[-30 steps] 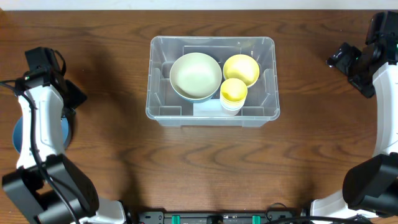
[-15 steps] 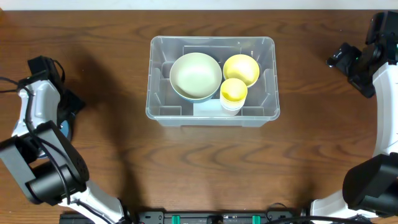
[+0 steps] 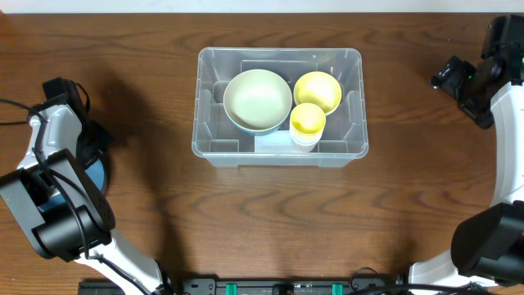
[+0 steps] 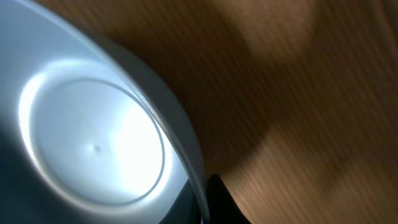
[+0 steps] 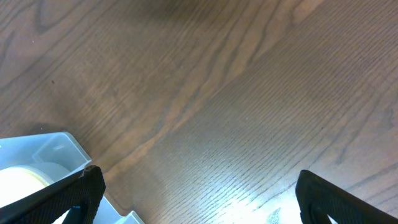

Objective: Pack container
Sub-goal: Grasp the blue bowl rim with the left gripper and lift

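The clear container [image 3: 279,52] stands at the table's middle and holds a pale green bowl [image 3: 258,100], a yellow bowl [image 3: 318,90] and a yellow cup [image 3: 308,121]. A blue bowl [image 4: 93,143] fills the left wrist view, and its rim runs between the jaws of my left gripper [image 4: 205,200], which is shut on it. From overhead only an edge of that blue bowl [image 3: 95,174] shows under the left arm, far left of the container. My right gripper [image 5: 199,177] hangs open over bare wood beside the container's corner [image 5: 59,146].
The right arm [image 3: 463,82] sits at the far right edge. The left arm [image 3: 61,135] stands over the blue bowl near the left edge. Bare wooden table lies between both arms and the container.
My left gripper has gone from open to shut on the blue bowl's rim, and the left arm has shifted a little. The right arm and the container's contents are unchanged.
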`<control>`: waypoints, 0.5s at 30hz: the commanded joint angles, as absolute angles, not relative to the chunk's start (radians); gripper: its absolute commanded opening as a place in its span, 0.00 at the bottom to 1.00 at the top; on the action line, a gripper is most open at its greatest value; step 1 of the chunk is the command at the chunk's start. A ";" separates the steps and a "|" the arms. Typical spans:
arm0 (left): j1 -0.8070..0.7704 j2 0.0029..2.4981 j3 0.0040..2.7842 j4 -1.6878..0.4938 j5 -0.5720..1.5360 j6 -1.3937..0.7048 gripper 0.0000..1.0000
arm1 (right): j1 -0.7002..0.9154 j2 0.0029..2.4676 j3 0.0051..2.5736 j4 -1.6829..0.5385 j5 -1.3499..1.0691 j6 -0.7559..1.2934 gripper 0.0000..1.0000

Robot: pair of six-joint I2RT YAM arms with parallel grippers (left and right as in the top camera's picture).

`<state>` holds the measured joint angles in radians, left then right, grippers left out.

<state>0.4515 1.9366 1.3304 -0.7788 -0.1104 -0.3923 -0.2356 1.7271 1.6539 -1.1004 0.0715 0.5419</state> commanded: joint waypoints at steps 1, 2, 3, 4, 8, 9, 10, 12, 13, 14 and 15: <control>0.455 1.946 1.362 -0.781 0.094 -0.390 0.06 | -0.238 1.731 1.655 -1.100 0.078 0.557 0.99; 0.455 1.945 1.376 -0.781 0.162 -0.390 0.06 | -0.238 1.731 1.655 -1.100 0.078 0.557 0.99; 0.455 1.940 1.391 -0.780 0.232 -0.390 0.06 | -0.238 1.731 1.655 -1.100 0.078 0.557 0.99; 0.454 1.936 1.402 -0.779 0.284 -0.390 0.06 | -0.238 1.731 1.655 -1.100 0.078 0.557 0.99; 0.443 1.899 1.464 -0.780 0.471 -0.345 0.06 | -0.238 1.731 1.655 -1.100 0.078 0.557 0.99; 0.438 1.884 1.478 -0.780 0.498 -0.330 0.06 | -0.238 1.731 1.655 -1.100 0.078 0.557 0.99; 0.432 1.868 1.488 -0.780 0.514 -0.317 0.06 | -0.238 1.731 1.655 -1.100 0.078 0.557 0.99; 0.413 1.821 1.507 -0.780 0.516 -0.282 0.06 | -0.238 1.731 1.655 -1.100 0.078 0.557 0.99; 0.401 1.795 1.515 -0.779 0.516 -0.259 0.06 | -0.238 1.731 1.655 -1.100 0.078 0.557 0.99; 0.388 1.768 1.522 -0.778 0.511 -0.237 0.06 | -0.238 1.731 1.655 -1.100 0.078 0.557 0.99; 0.376 1.744 1.525 -0.775 0.505 -0.218 0.06 | -0.238 1.731 1.655 -1.100 0.078 0.557 0.99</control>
<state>0.4080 1.8301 1.4845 -0.7776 0.4255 -0.3069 -0.2356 1.7271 1.6539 -1.1007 0.0715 0.5419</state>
